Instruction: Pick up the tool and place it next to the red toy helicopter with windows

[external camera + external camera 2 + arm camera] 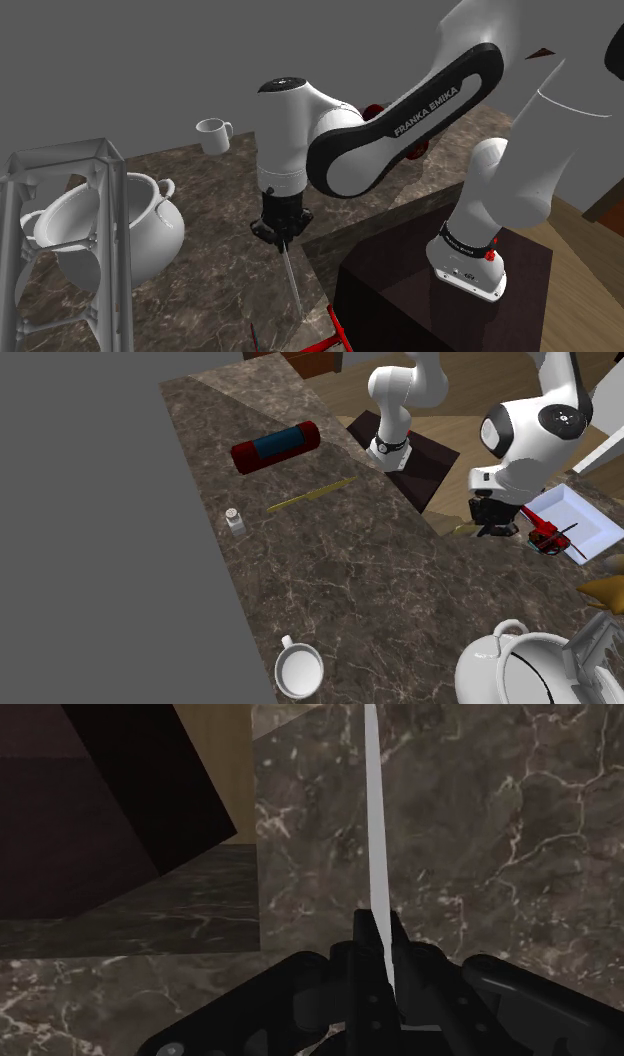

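Observation:
My black gripper (282,238) hangs over the marble counter (215,245), shut on a thin pale grey tool (292,277) that points down from the fingers toward the counter's edge. In the wrist view the tool (374,824) runs as a long narrow strip out from between the gripper's (380,932) clasping fingers. The red toy helicopter (547,537) with a black rotor lies by the gripper (495,528) in the second exterior view, beside a white tray (590,517). Part of the helicopter (328,336) is at the shoulder view's bottom edge, just below the tool's tip.
A white open pot (130,225) and a wire rack (60,240) stand at the shoulder view's left, with a white mug (213,135) farther back. A red cylinder with a blue band (275,445), a yellowish stick (312,494) and a small shaker (235,522) lie on the counter. The dark stand (420,290) adjoins the counter's edge.

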